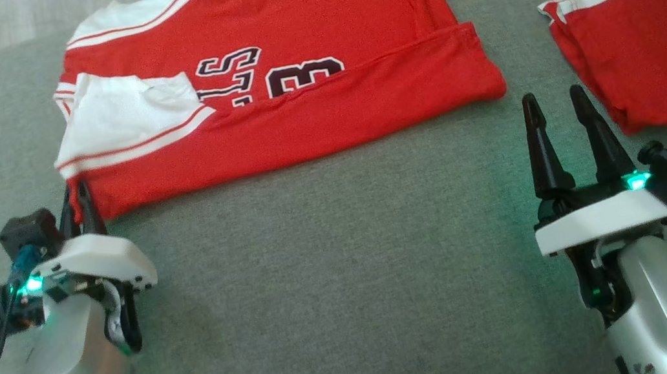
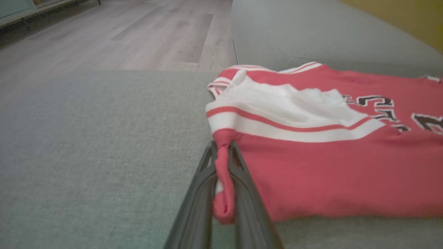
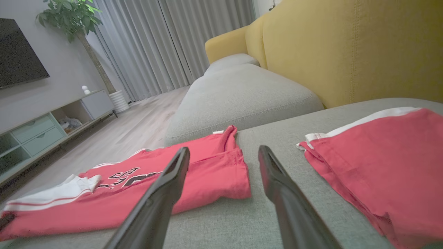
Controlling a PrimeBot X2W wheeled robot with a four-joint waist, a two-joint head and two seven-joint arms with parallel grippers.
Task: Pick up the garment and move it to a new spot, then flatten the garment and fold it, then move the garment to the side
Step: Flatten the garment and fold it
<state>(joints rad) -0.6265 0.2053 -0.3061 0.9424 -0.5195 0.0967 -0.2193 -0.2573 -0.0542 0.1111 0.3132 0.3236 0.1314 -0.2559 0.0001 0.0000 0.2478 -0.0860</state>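
Nearest the head camera, the left gripper [image 1: 77, 195] sits low at the left, its two dark fingers drawn together at the near left corner of the red basketball jersey [image 1: 329, 109]. The left wrist view makes the grip plain: a bunched fold of red hem is pinched between the fingers, just below the white, red-striped sleeve band. The right gripper [image 1: 554, 98] has its jaws spread wide with nothing between them, its tips over bare grey sofa cushion [image 1: 320, 280], near the jersey's right hem and touching no cloth.

The jersey lies partly folded across the cushion, its near edge turned up over the dark number. A second red garment with a white band, the shorts [image 1: 646, 45], lies well apart to the right. The right wrist view adds the yellow sofa back [image 3: 346, 52], grey curtains [image 3: 155, 45], a potted plant [image 3: 69, 17] and a pale TV cabinet [image 3: 34, 131]; the left wrist view shows the wooden floor [image 2: 121, 38].
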